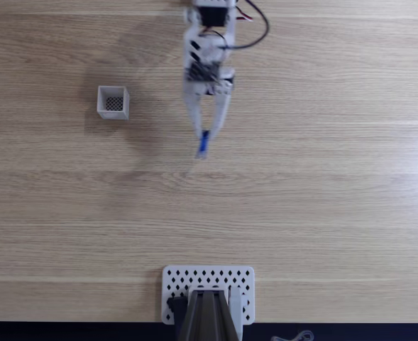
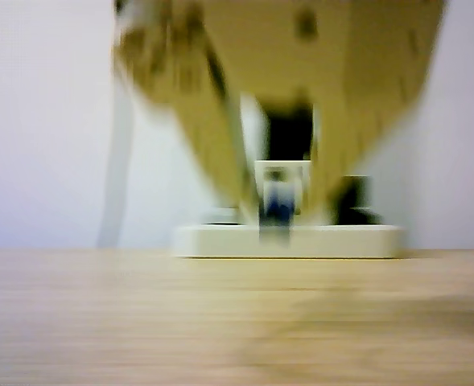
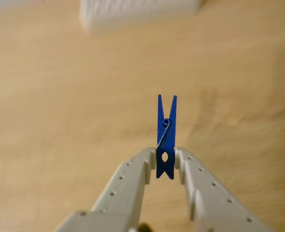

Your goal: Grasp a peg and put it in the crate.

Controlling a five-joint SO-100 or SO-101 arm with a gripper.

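The blue peg (image 3: 166, 137) is pinched between my two grey fingers, sticking out beyond the tips; my gripper (image 3: 165, 157) is shut on its lower half. From above, the peg (image 1: 203, 143) hangs at the tip of my gripper (image 1: 207, 135), lifted over the wooden table near its middle top. The white crate (image 1: 113, 102) with the dark mesh floor stands well to the left of the gripper in that fixed view. In the blurred other view, the peg (image 2: 277, 207) shows as a small blue spot between the fingers.
A flat white plate with diamond holes (image 1: 209, 284) sits at the bottom edge of the fixed view, with a dark mount on it. My arm's base appears as a low white slab (image 2: 289, 240) behind the gripper in the other view. Bare wood lies between gripper and crate.
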